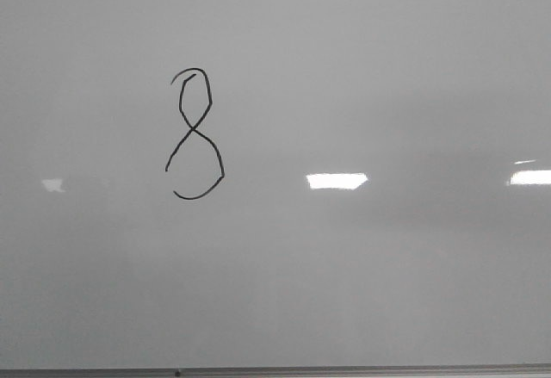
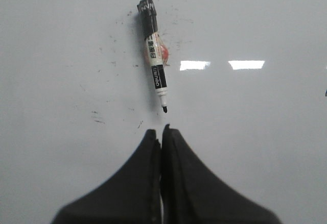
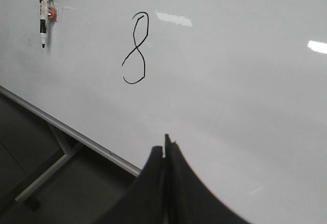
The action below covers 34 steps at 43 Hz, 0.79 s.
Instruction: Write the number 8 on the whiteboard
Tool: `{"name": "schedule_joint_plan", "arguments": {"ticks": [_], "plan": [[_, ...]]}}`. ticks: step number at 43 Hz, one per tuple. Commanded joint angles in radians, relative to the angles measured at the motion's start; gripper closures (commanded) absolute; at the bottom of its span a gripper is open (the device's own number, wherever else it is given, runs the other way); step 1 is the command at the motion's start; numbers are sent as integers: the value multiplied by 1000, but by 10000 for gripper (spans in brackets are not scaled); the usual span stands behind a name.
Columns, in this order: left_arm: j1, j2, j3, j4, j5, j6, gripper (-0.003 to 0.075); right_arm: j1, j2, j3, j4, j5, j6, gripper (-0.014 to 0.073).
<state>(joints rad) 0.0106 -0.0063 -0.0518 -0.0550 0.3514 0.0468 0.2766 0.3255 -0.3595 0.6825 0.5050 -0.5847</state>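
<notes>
A thin black number 8 (image 1: 195, 135) is drawn on the pale whiteboard (image 1: 362, 77), left of centre in the front view. The right wrist view also shows the number 8 (image 3: 136, 48) on the whiteboard (image 3: 230, 81). A black-and-white marker (image 2: 155, 54) lies on the whiteboard (image 2: 255, 132), uncapped tip pointing at my left gripper (image 2: 161, 130), which is shut and empty just short of it. My right gripper (image 3: 164, 145) is shut and empty near the board's framed edge, well away from the marker (image 3: 44, 10). Neither gripper shows in the front view.
Bright rectangular glare patches (image 1: 336, 181) lie on the board. The board's thin metal frame edge (image 3: 71, 132) runs diagonally, with a dark floor and a stand leg (image 3: 43, 178) beyond it. Small ink specks (image 2: 97, 117) dot the board near the marker, beside a small red object (image 2: 163, 54).
</notes>
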Motion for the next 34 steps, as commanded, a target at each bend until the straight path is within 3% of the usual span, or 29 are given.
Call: {"name": "schedule_joint_plan", "arguments": {"ticks": [1, 9, 34], "plan": [[0, -14, -2, -6, -126, -10, 741, -6, 8, -26, 17, -58, -6, 662], [0, -14, 75, -6, -281, -10, 741, -6, 9, -26, 17, -58, -6, 662], [0, -14, 71, -6, -278, -10, 741, -6, 9, -26, 17, -58, -6, 662]]}}
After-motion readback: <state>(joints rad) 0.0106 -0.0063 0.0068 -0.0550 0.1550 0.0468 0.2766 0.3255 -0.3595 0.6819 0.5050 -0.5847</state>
